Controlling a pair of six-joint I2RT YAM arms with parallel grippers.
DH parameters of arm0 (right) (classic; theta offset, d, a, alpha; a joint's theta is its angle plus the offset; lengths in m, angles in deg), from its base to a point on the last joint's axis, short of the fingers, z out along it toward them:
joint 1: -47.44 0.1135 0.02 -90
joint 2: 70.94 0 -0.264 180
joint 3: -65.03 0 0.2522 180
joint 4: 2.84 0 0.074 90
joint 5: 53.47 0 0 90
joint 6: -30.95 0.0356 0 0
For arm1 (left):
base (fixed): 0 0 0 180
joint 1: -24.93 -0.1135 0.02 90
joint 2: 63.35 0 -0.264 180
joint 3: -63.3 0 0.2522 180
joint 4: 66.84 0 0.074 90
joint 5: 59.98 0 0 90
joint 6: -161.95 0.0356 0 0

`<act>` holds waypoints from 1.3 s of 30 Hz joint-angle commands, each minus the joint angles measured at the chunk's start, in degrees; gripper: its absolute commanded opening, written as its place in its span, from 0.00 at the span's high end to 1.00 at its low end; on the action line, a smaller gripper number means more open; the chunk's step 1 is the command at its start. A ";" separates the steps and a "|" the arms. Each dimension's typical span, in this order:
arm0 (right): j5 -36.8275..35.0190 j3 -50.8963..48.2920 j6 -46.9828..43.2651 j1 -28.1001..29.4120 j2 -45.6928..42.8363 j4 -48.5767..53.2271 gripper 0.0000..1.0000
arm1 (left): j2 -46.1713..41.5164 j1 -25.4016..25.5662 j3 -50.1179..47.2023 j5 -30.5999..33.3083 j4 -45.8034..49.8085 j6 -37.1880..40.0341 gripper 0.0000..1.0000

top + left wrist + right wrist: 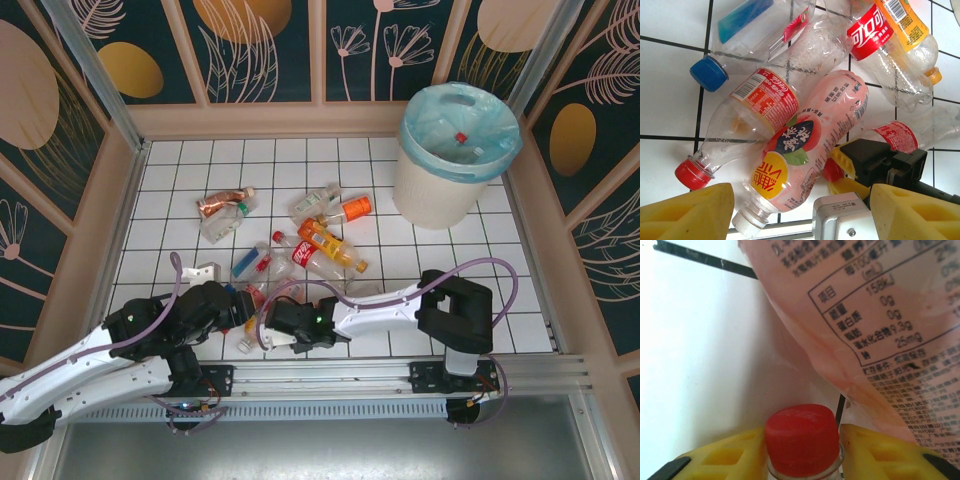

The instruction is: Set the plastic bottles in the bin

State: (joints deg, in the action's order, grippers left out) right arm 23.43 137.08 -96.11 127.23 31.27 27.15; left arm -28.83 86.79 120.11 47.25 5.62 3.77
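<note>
Top view: the bin (430,195), lined with a pale blue-green bag, is standing at 1 o'clock on the white tiled surface (180,180), and a small red cap (461,137) is showing inside it. The plastic bottles (320,245) are lying loose around the middle of the surface. A copper-coloured crushed bottle (213,205) is lying at 10 o'clock of the heap, well apart from the bin. I am reaching both arms into the heap's 7 o'clock edge. Right wrist view: my right claw (801,452) is clasping a red-capped bottle (800,432) by its cap, one yellow pad sitting against each side. A pink-labelled bottle (865,315) is lying across at 1 o'clock of that cap. Left wrist view: my left claw (800,212) is hanging open above the heap. Its yellow pads (690,212) are standing wide apart with nothing pressed between them, and the pale neck of the pink-labelled bottle is lying below the gap. A blue-capped bottle (740,40) is lying at 11 o'clock and an orange-labelled bottle (905,30) at 1 o'clock.
</note>
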 commanded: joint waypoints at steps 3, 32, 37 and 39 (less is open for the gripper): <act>-1.90 1.52 1.54 -0.73 -1.75 3.26 0.67 | -0.42 -0.11 0.77 2.43 -1.25 1.80 0.28; -23.44 10.46 14.55 -27.34 -40.00 -21.48 0.78 | 30.76 -0.10 25.64 10.49 -55.61 48.89 0.31; -21.87 13.10 11.98 -34.45 -41.54 -36.04 0.81 | 35.60 -0.08 28.01 5.50 -56.74 47.98 0.31; -21.81 14.24 10.60 -35.94 -41.24 -40.67 0.82 | 35.57 -0.09 27.32 4.96 -57.26 47.17 0.30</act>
State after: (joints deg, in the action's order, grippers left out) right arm 2.08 149.23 -83.06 92.68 -10.08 -0.22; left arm 7.56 86.71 146.18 54.84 -47.10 50.11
